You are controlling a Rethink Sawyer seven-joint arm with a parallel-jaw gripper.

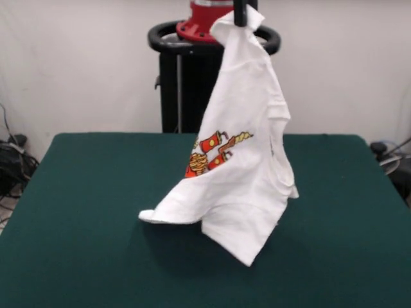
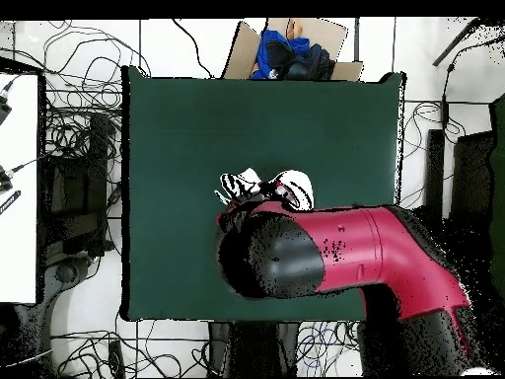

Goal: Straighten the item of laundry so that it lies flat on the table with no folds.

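The white T-shirt [image 1: 241,160] hangs from my gripper [image 1: 240,14] at the top edge of the front view, pinched at its upper end. It drapes down in a tall cone; its lower hem and one sleeve hang just above the dark green table [image 1: 77,212]. Part of the orange-red food print shows on its left side. In the overhead view only a small white part of the shirt [image 2: 286,185] shows beyond my red and black arm [image 2: 335,252], which hides the gripper and most of the cloth.
The robot's black pedestal [image 1: 183,83] stands behind the table's far edge. A cardboard box with blue cloth [image 2: 291,54] sits beyond the table's opposite edge. Cables lie on the floor around the table [image 2: 69,148].
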